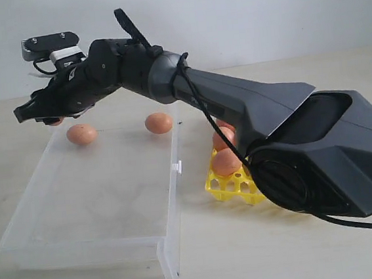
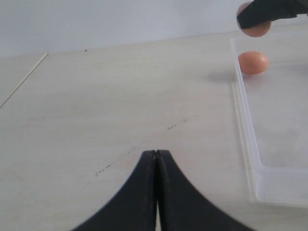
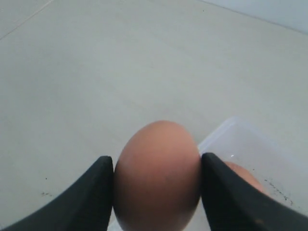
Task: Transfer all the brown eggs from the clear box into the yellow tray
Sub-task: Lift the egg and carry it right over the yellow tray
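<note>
My right gripper (image 1: 37, 114) reaches across to the far left corner of the clear box (image 1: 92, 194) and is shut on a brown egg (image 1: 55, 120), held above the box's corner. In the right wrist view that brown egg (image 3: 157, 175) fills the gap between the black fingers (image 3: 91, 192). Two more brown eggs (image 1: 81, 134) (image 1: 159, 122) lie at the far end of the box. The yellow tray (image 1: 233, 186) stands right of the box, largely hidden behind the arm, with brown eggs (image 1: 226, 162) in it. My left gripper (image 2: 156, 154) is shut and empty over bare table, left of the box.
The right arm's dark body (image 1: 318, 146) spans the right half of the exterior view and covers most of the tray. A latch tab (image 1: 177, 167) juts from the box's right wall. The box wall (image 2: 245, 125) lies beside the left gripper.
</note>
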`<state>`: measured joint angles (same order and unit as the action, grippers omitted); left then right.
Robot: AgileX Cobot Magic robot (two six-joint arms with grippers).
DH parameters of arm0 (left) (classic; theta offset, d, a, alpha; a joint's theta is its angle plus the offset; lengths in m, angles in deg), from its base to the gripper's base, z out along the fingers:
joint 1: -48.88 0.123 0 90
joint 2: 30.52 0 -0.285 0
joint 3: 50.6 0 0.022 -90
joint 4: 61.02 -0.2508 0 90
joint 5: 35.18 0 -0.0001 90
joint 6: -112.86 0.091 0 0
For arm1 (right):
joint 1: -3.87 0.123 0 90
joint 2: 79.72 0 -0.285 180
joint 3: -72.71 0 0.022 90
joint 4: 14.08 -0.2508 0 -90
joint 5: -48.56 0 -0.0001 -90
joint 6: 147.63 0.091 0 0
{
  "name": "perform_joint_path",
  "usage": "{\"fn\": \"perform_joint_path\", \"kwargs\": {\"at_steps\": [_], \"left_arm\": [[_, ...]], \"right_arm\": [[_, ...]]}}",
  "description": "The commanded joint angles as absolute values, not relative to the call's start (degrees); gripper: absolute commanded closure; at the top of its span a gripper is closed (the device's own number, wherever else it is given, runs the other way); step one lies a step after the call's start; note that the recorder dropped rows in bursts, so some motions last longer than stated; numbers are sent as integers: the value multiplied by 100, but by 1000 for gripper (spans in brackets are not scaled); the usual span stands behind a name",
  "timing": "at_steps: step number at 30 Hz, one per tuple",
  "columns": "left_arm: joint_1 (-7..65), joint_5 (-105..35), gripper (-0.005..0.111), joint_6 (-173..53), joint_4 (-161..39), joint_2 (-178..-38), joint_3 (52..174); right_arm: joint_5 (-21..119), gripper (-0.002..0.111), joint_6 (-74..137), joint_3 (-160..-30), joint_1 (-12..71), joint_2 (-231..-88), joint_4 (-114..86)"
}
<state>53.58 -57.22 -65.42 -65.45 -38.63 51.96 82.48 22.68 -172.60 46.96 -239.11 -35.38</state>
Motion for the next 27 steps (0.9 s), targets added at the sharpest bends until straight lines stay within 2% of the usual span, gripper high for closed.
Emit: {"fn": "perform_joint_path", "kwargs": {"at_steps": [1, 9, 11, 14, 16, 20, 27], "left_arm": [[5324, -5687, 107, -6542, -6533, -3831, 5219], [5324, -5687, 107, -6542, -6533, -3831, 5219], [5324, -5687, 107, -6542, -6533, -3831, 5219], [5324, -5687, 107, -6542, -6533, -3831, 5219], [5324, -5687, 107, -6542, -6533, -3831, 5219], [5324, -5687, 107, -6542, -6533, -3831, 5219], [5324, -5687, 107, -6542, -6533, -3831, 5219]], "right_arm": [[8222, 108, 2185, -17232, 4677, -23684, -3491], [8181, 108, 2160, -16967, 4650, -23241, -2996], [7250, 108, 2160, -16022, 4650, -22722, -2862], [4975, 108, 2074, -13753, 4691, -21380, -2924], [4444, 108, 1993, -12503, 4718, -20611, -2934], [4247, 108, 1848, -10440, 4788, -19350, -2934], [1389, 108, 1475, -6872, 4627, -17885, -3103]]}}
